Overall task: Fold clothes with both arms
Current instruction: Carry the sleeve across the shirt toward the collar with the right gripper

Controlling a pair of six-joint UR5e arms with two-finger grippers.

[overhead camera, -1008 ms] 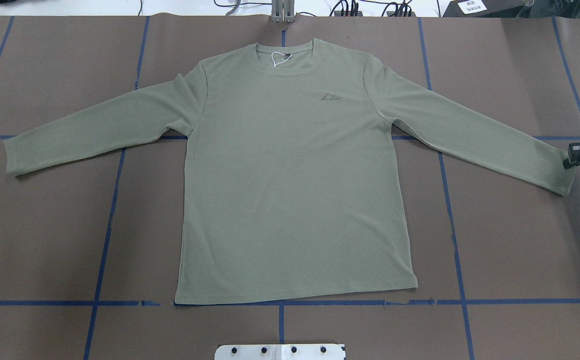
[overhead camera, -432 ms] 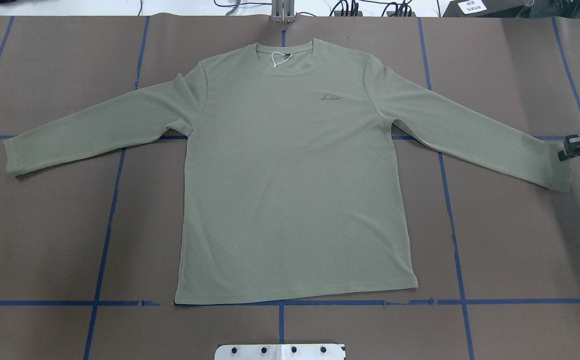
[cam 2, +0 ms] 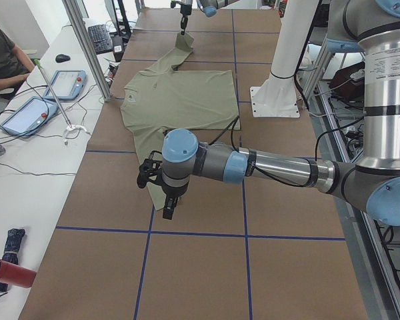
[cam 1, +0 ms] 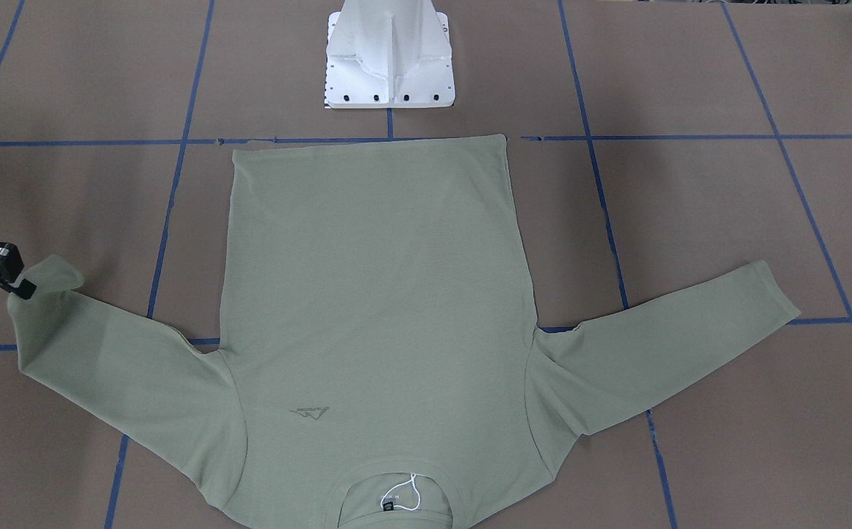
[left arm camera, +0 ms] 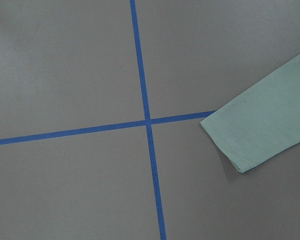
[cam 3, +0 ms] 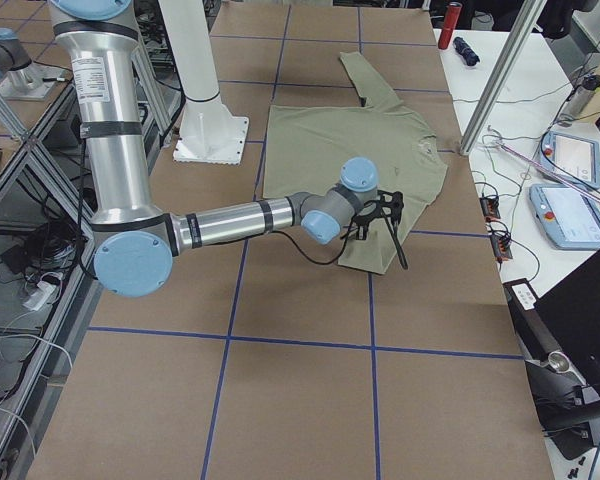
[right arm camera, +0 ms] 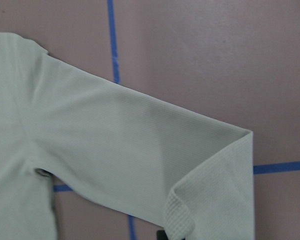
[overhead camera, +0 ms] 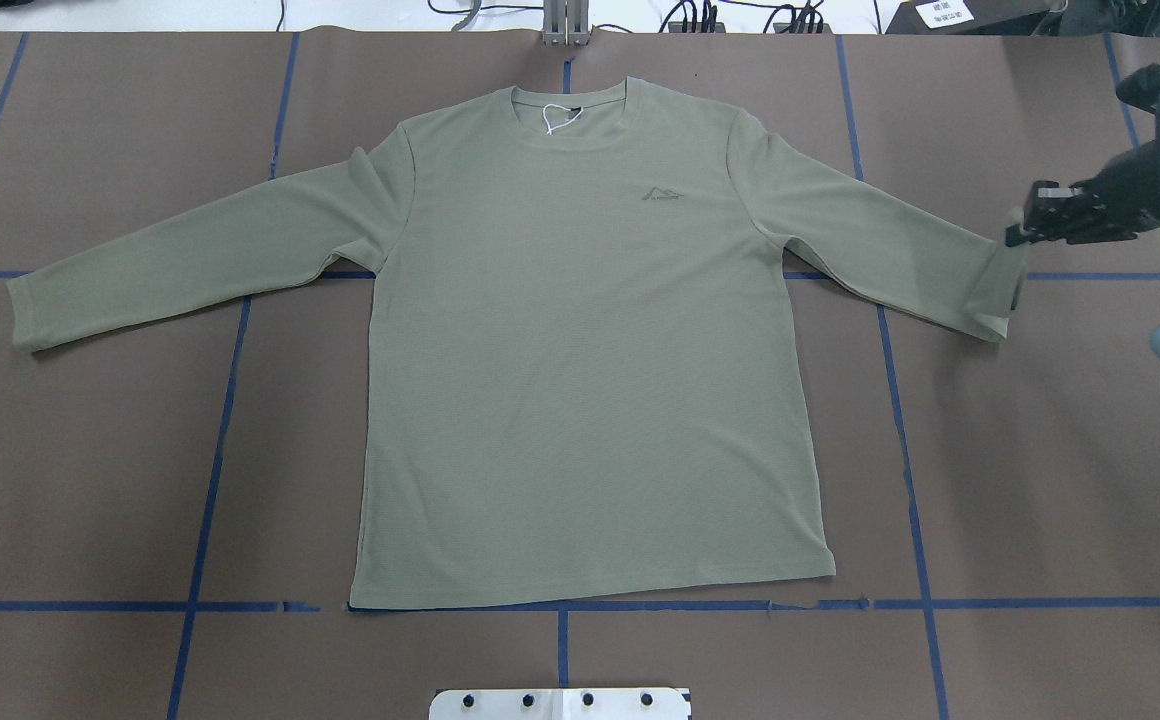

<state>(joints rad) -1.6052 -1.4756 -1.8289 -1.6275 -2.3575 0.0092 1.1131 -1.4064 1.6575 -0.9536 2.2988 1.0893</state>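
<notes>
Shirt (overhead camera: 580,380) flat on bench (overhead camera: 90,480), front up, hem (overhead camera: 590,595) nearest base (overhead camera: 560,703), collar (overhead camera: 570,125) far. Left gripper (cam 2: 168,210) hovers by left cuff (left arm camera: 240,140); opening cannot tell. Right gripper (overhead camera: 1012,238) closed on right cuff (overhead camera: 1002,290), cuff lifted, doubled back. Likely step: carry right sleeve across chest. Risk: thin pinch slips, sleeve drops short; one-sided pull drags body askew, wrinkles fold; if left lags, folds land uneven

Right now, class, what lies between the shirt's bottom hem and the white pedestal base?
Between the shirt hem and the pedestal base lie only bare brown table cover and blue tape, clearest in the front-facing view.
</notes>
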